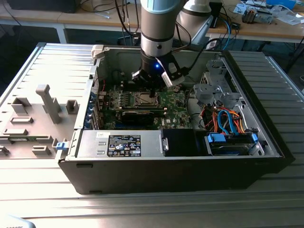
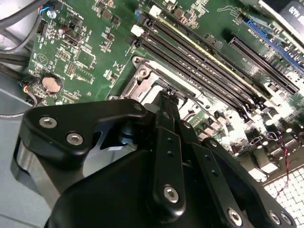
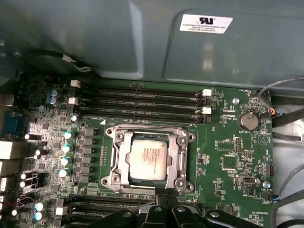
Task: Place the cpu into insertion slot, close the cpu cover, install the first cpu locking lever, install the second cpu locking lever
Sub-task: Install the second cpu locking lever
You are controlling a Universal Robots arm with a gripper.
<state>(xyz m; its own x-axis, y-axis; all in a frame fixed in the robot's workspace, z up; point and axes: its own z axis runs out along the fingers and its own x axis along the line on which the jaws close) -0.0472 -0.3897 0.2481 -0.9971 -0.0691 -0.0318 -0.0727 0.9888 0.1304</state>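
first wrist view: I see the cpu [image 3: 148,160] seated, cpu cover [image 3: 120,164] framing it | second wrist view: gripper [image 2: 167,96] fingers pressed together at the socket edge | exterior view: case walls well apart

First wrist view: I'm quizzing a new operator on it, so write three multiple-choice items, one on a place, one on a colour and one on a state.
1. Where is the cpu?
A. In the socket
B. On the power supply
C. Outside the case

2. What colour is the motherboard?
A. Red
B. White
C. Green

3. How does the cpu cover lie?
A. Standing upright
B. Down flat around the cpu
C. Taken off

Answers:
1. A, the silver-grey chip sits in the middle of the socket.
2. C, the board is green all around the socket.
3. B, the metal frame lies flat, with the chip showing through its window.
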